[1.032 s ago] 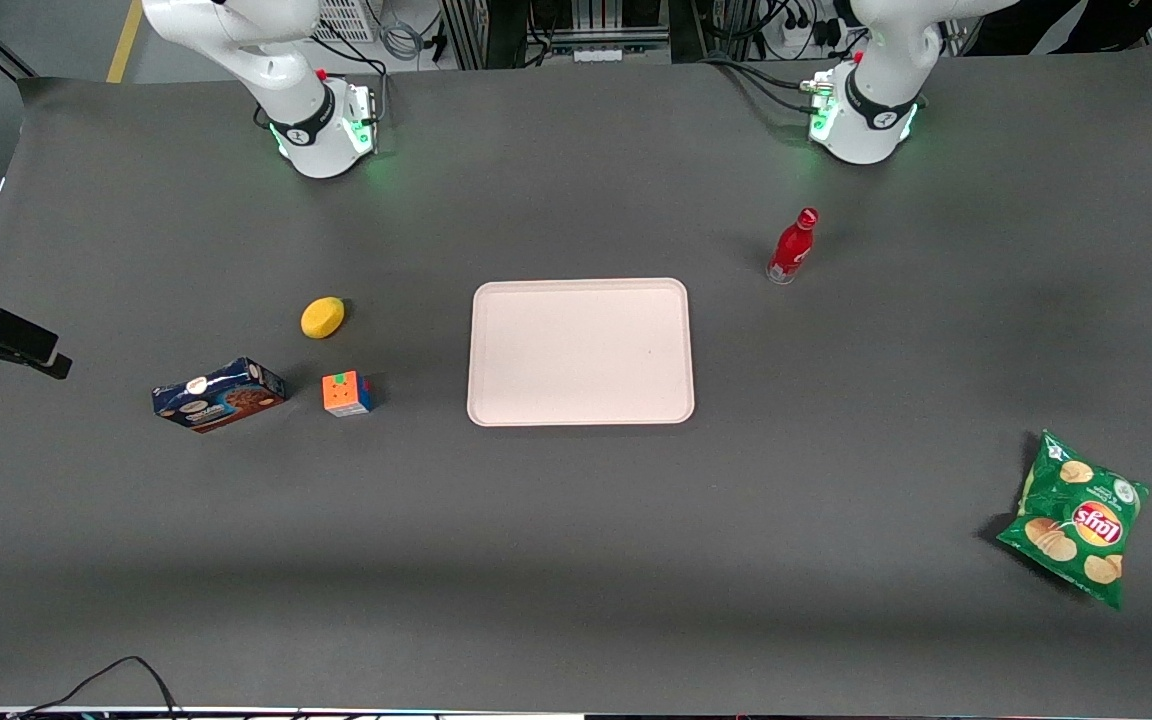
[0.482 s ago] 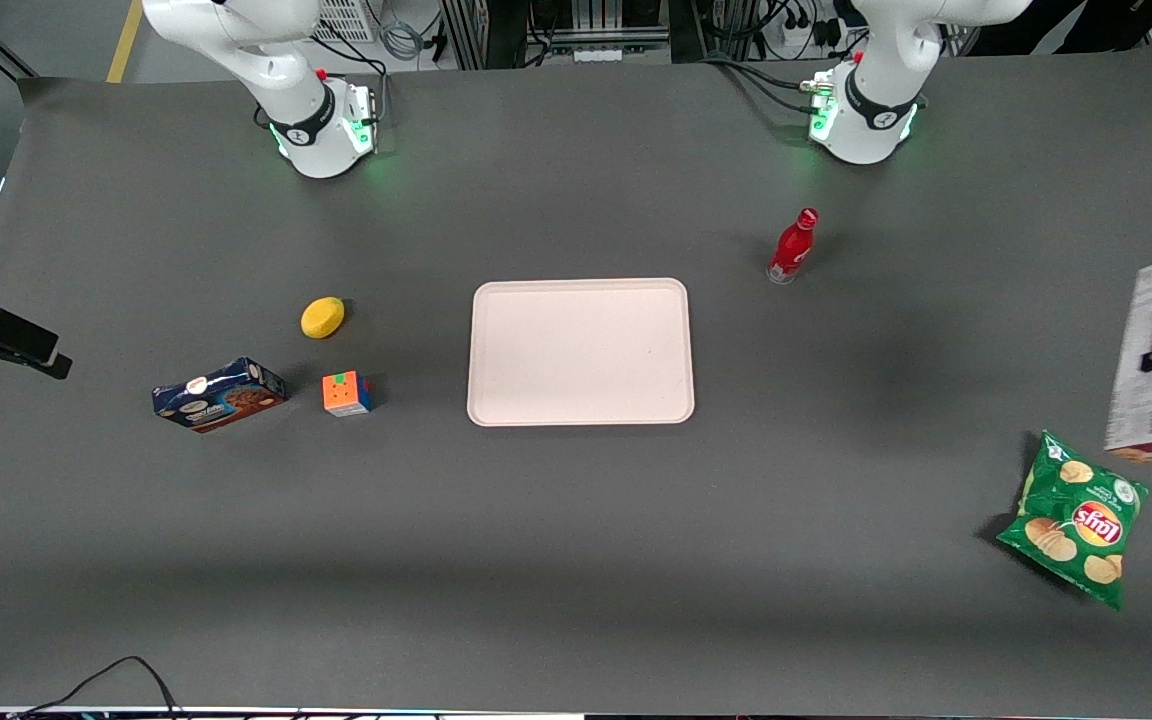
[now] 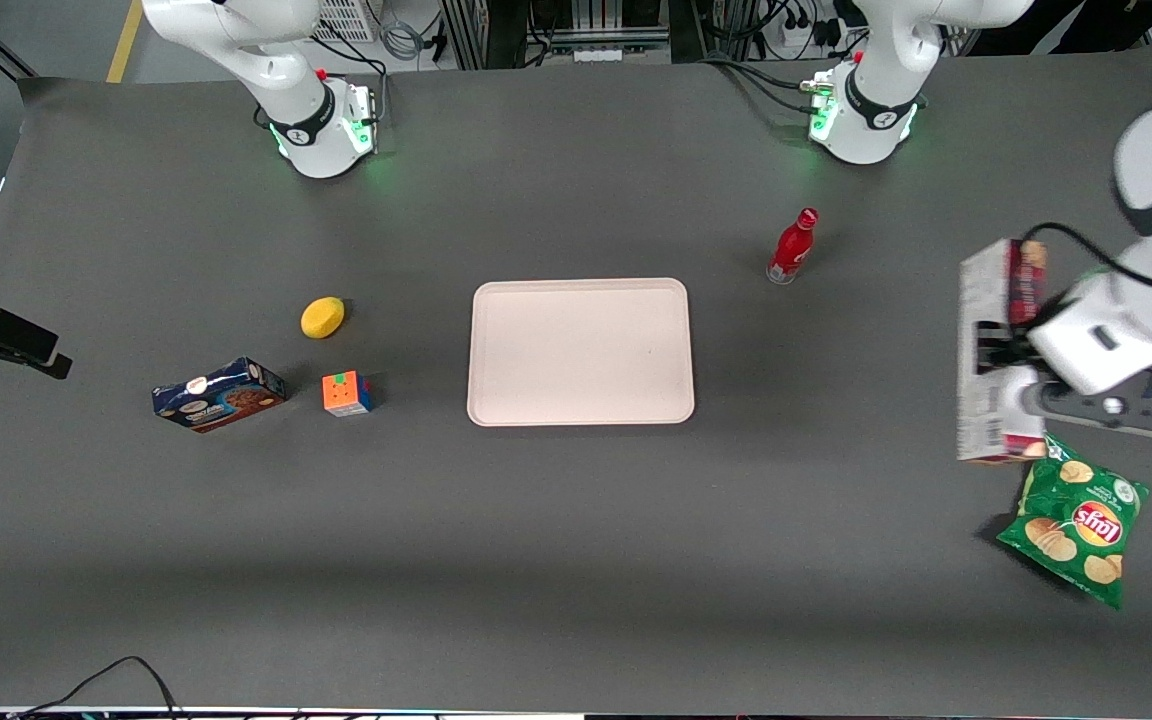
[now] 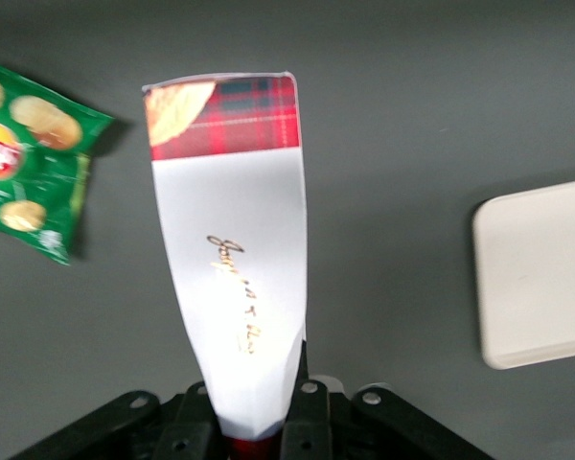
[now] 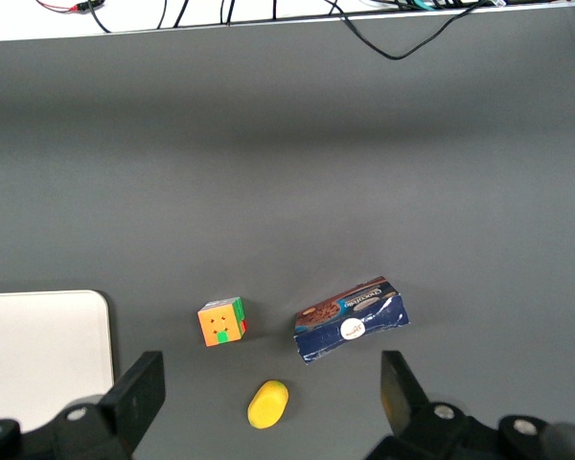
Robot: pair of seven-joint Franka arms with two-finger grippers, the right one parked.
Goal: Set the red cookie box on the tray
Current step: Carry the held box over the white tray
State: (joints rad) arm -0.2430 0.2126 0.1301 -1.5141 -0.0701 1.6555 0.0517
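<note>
The red cookie box (image 3: 982,300) hangs in the air above the table toward the working arm's end, held by its middle with its pale panel facing the front camera. My left gripper (image 3: 1002,352) is shut on it. In the left wrist view the box (image 4: 232,240) sticks out long and slim from between the gripper (image 4: 254,426) fingers, showing a white panel and a red tartan end. The tray (image 3: 581,350) lies flat at the table's middle with nothing on it, well apart from the box; two rounded corners of the tray (image 4: 541,273) show in the wrist view.
A green chips bag (image 3: 1076,518) lies on the table just nearer the front camera than the held box. A red bottle (image 3: 792,246) stands between tray and working arm's base. Toward the parked arm's end lie a lemon (image 3: 322,317), a colour cube (image 3: 347,393) and a blue cookie box (image 3: 219,394).
The left arm has come into the front view from the working arm's end, carrying the red cookie box toward the tray. Nothing on the table has moved.
</note>
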